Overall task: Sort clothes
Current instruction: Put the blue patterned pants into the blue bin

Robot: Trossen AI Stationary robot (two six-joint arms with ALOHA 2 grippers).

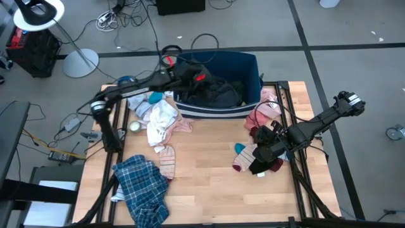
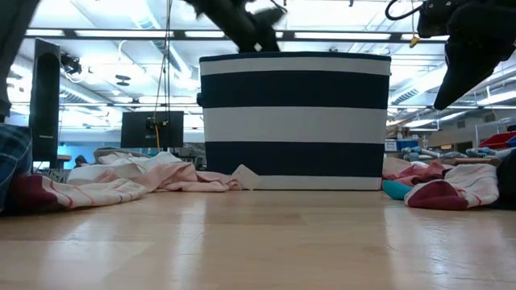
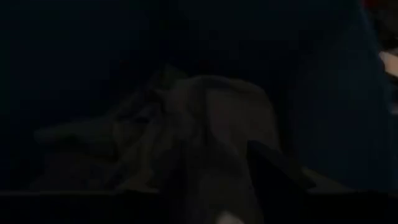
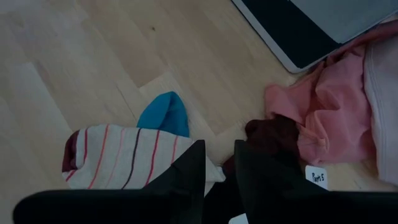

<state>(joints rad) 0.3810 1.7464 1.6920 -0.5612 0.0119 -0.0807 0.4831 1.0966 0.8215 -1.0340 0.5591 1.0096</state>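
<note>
The dark blue bin with a white stripe (image 1: pixel 218 111) stands at the table's far middle, with dark garments (image 1: pixel 215 92) inside. My left gripper (image 1: pixel 201 77) reaches over the bin's rim above those garments, which fill its wrist view (image 3: pixel 205 130). My right gripper (image 4: pixel 219 149) hovers empty above the right-hand pile, its fingers a narrow gap apart. Below it lie a striped sock (image 4: pixel 124 162), a teal piece (image 4: pixel 165 115), a maroon piece (image 4: pixel 273 137) and a pink garment (image 4: pixel 323 118). A blue plaid shirt (image 1: pixel 142 187) lies at the near left. White and pink pieces (image 1: pixel 161 123) lie left of the bin.
The bin (image 2: pixel 294 121) blocks the table's far middle in the low view. A teal cloth piece lies by the bin's left corner. Bare wood (image 1: pixel 209 164) lies between the plaid shirt and the right pile. Metal frame rails run along the table's left and right edges.
</note>
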